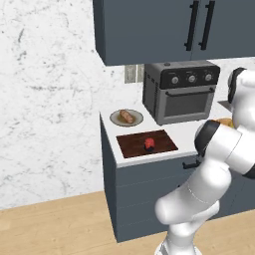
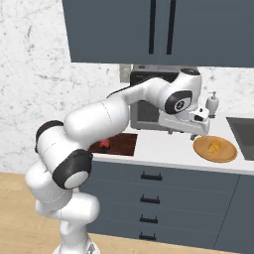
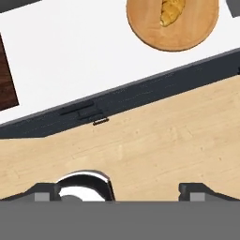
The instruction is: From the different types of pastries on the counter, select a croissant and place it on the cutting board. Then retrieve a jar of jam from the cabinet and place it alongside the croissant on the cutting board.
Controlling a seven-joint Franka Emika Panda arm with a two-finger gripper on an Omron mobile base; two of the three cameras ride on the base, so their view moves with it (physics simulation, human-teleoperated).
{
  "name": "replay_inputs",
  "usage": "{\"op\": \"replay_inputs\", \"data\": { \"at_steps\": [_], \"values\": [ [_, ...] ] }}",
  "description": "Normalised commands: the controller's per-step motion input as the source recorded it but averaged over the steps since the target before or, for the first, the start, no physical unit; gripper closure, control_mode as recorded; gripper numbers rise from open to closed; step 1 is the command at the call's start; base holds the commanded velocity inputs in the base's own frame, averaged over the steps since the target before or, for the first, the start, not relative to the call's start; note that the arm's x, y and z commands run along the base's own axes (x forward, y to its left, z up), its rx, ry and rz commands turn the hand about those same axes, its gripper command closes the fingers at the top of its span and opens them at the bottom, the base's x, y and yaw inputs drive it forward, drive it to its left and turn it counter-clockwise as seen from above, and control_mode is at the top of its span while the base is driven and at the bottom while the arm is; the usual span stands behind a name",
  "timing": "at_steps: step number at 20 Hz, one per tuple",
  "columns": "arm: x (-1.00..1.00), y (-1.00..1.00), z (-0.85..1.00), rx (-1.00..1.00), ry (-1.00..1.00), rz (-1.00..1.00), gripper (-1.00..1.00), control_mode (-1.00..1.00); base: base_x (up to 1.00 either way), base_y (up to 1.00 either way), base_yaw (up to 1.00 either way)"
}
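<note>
**Cupcake on the board, croissant on its plate, claw above the front edge**

The surface point(image 2: 163, 149) is a white slab on dark blue drawer units, ending at a left corner beside the marbled wall. A toaster oven point(image 1: 182, 92) takes up the back, under the closed wall cabinets point(image 1: 169, 27). In front of the oven a bare white strip runs along the front edge between the board and the round wooden plate.

The arm point(image 2: 99, 124) reaches across from the left, and its claw point(image 2: 197, 130) hangs near the front edge, just left of the wooden plate. In the hand view the two fingertips point(image 3: 46, 191) stand wide apart with nothing between them, over the floor in front of the drawers.

The cutting board point(image 1: 147, 143) lies at the front left corner and carries a red-topped cupcake near its middle. The wooden plate point(image 2: 216, 155) sits toward the right, near the sink point(image 2: 243, 130), and holds the croissant point(image 2: 214, 146). The grey plate point(image 1: 119, 120) at the back left corner holds the brown roll point(image 1: 127, 116).
</note>
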Motion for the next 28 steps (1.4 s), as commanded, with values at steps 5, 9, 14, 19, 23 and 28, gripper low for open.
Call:
{"op": "replay_inputs", "data": {
  "at_steps": [5,9,14,19,23,28],
  "values": [
    [0.77,-0.20,-0.27,0.00,0.00,-0.09,-1.00,-1.00,0.00,0.00,0.00],
    [0.55,-0.83,-0.39,0.00,0.00,-0.07,-1.00,-1.00,0.00,0.00,0.00],
    [0.51,-0.75,-0.28,0.00,-0.03,-0.07,-1.00,-1.00,0.00,0.00,0.00],
    [0.51,-0.17,-0.04,0.00,-0.10,-0.08,-1.00,-1.00,0.00,0.00,0.00],
    [0.56,0.00,0.00,0.00,-0.12,-0.08,-1.00,-1.00,0.00,0.00,0.00],
    [0.45,-0.18,-0.10,0.00,-0.05,-0.06,-1.00,-1.00,0.00,0.00,0.00]
  ]
}}
